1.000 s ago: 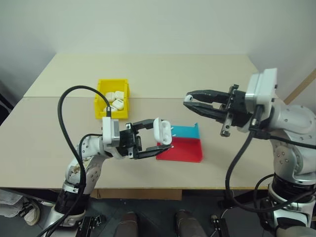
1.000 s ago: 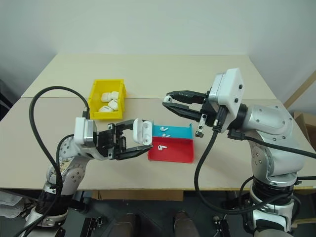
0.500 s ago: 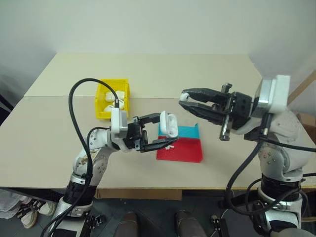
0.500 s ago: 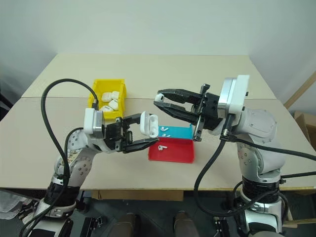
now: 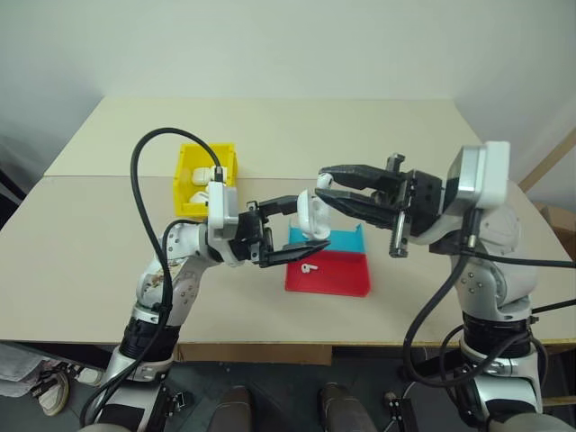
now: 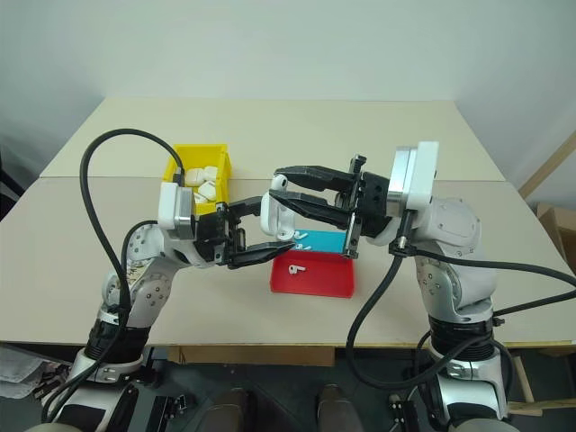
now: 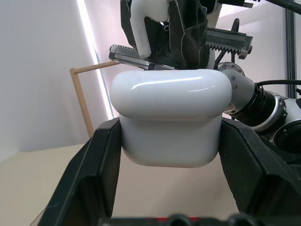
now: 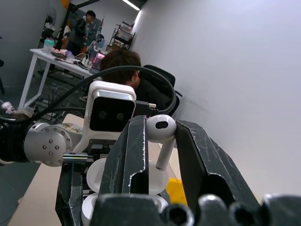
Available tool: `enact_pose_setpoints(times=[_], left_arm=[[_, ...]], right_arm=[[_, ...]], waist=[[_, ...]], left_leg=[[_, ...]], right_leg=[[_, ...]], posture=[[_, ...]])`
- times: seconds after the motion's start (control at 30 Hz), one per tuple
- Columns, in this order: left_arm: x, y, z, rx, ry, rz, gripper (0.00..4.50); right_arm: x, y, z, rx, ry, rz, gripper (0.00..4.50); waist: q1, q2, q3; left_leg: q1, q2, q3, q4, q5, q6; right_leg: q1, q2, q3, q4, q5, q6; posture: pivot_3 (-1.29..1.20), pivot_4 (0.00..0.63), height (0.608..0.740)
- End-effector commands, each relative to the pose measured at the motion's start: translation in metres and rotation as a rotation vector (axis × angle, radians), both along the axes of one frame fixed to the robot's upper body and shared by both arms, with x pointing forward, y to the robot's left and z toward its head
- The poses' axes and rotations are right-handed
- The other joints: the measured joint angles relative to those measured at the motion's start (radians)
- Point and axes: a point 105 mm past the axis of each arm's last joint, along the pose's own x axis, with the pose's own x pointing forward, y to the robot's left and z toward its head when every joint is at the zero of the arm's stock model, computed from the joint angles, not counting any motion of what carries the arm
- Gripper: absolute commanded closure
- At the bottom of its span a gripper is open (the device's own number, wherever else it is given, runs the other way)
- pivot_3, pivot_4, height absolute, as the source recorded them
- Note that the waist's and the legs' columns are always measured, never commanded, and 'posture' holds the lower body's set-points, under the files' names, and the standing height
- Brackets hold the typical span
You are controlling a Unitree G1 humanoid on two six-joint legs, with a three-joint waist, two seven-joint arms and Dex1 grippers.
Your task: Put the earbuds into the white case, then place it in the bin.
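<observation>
Both arms have closed in: left gripper (image 5: 286,231) clamps the glossy white rounded case (image 5: 311,214) lid-open, so right gripper (image 8: 159,141), pinching a stemmed white earbud (image 8: 161,134), can seat it.

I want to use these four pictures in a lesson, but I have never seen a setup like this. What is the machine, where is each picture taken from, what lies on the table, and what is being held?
It is a humanoid robot with two arms, each ending in a two-fingered black gripper. Two pictures come from cameras in its head, looking down over the table; the other two come from a camera on each wrist. On the table stand a yellow bin holding white cases and a red-and-blue tray with several loose earbuds. The left gripper is shut on an open white case. The right gripper pinches a single earbud just above that case.
</observation>
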Motion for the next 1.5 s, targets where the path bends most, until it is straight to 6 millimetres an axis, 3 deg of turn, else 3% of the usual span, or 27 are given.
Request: enact_pose_setpoints(times=[0.03, 1.47, 1.5], left_arm=[[-0.003, -0.001, 0.01, -0.02, -0.047, -0.008, 1.73], [-0.001, 0.001, 0.011, -0.044, -0.068, 0.008, 1.73], [-0.001, 0.002, 0.01, -0.041, -0.068, 0.01, 1.73]], right_arm=[[-0.008, 0.002, 0.009, 0.033, -0.051, 0.042, 3.58], [0.015, 0.0, -0.027, -0.068, 0.0, -0.026, 3.58], [0.014, 0.0, -0.027, -0.079, 0.001, -0.019, 3.35]], waist=[[-0.001, 0.0, 0.0], [0.0, 0.0, 0.0], [0.0, 0.0, 0.0]], left_leg=[[0.0, 0.0, 0.0, 0.0, 0.0, 0.0], [0.0, 0.0, 0.0, 0.0, 0.0, 0.0], [0.0, 0.0, 0.0, 0.0, 0.0, 0.0]], right_leg=[[0.0, 0.0, 0.0, 0.0, 0.0, 0.0], [0.0, 0.0, 0.0, 0.0, 0.0, 0.0], [0.0, 0.0, 0.0, 0.0, 0.0, 0.0]], posture=[[0.0, 0.15, 0.74], [0.0, 0.15, 0.74], [0.0, 0.15, 0.74]])
